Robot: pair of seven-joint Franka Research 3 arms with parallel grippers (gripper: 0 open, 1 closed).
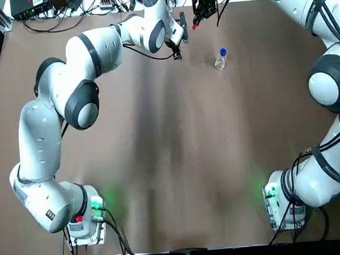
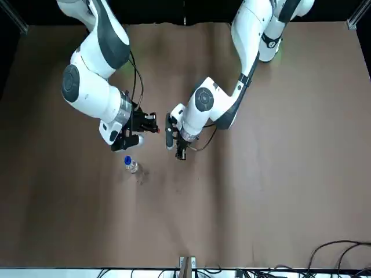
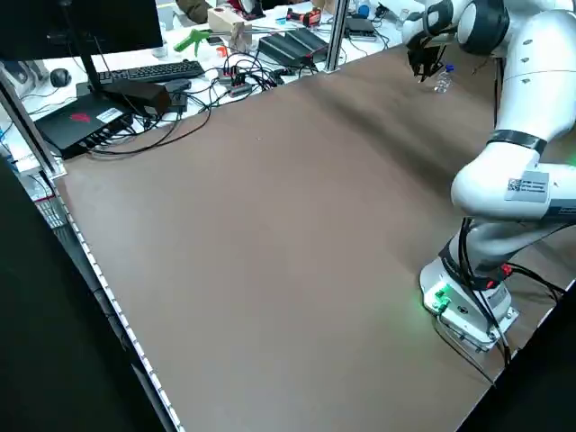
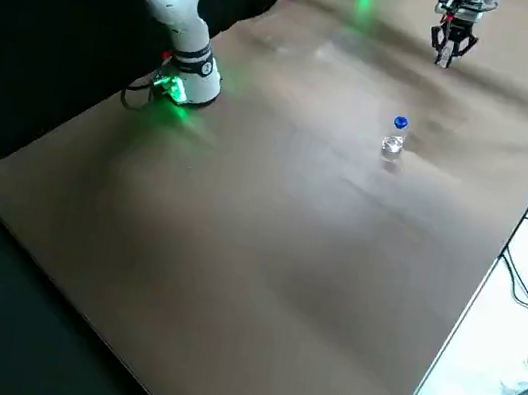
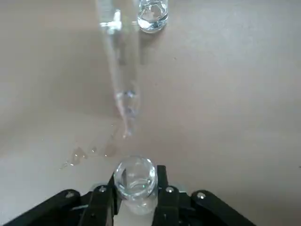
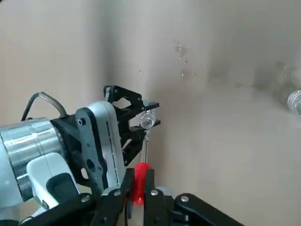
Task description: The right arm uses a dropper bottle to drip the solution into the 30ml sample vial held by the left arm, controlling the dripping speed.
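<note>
the dropper bottle [image 1: 221, 59], clear with a blue collar, stands alone on the brown worktop [image 1: 178, 162], its dropper out. largest are the two white arms, meeting over the far side. the left claw [image 5: 135, 207] pinches the 30ml sample vial [image 5: 135, 178], mouth open. the right claw [image 6: 136, 197] is pressed on the dropper's red bulb [image 6: 140, 181], and the glass pipette [image 5: 123, 89] points its tip just beside the vial's mouth. small wet spots [image 5: 87, 153] lie on the worktop nearby.
</note>
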